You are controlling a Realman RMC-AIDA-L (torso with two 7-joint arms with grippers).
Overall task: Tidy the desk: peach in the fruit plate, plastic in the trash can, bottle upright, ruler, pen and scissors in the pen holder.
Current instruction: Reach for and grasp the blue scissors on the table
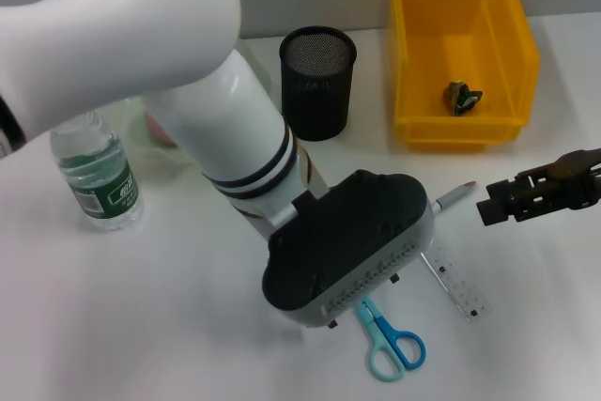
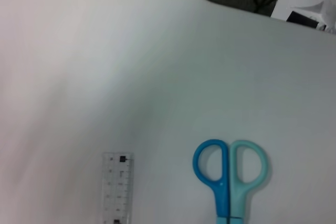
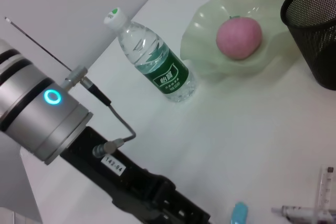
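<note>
The blue scissors lie flat near the table's front edge, handles toward me, and also show in the left wrist view. My left gripper hovers just above and behind them. A clear ruler lies to their right. The pen pokes out from behind the left wrist. The black mesh pen holder stands at the back. The bottle is upright at left. A peach rests in the pale green fruit plate. Crumpled plastic lies in the yellow trash can. My right gripper stays at the right edge, open and holding nothing.
My left arm's white forearm crosses the middle of the table and hides most of the fruit plate in the head view. The trash can stands at the back right, beside the pen holder.
</note>
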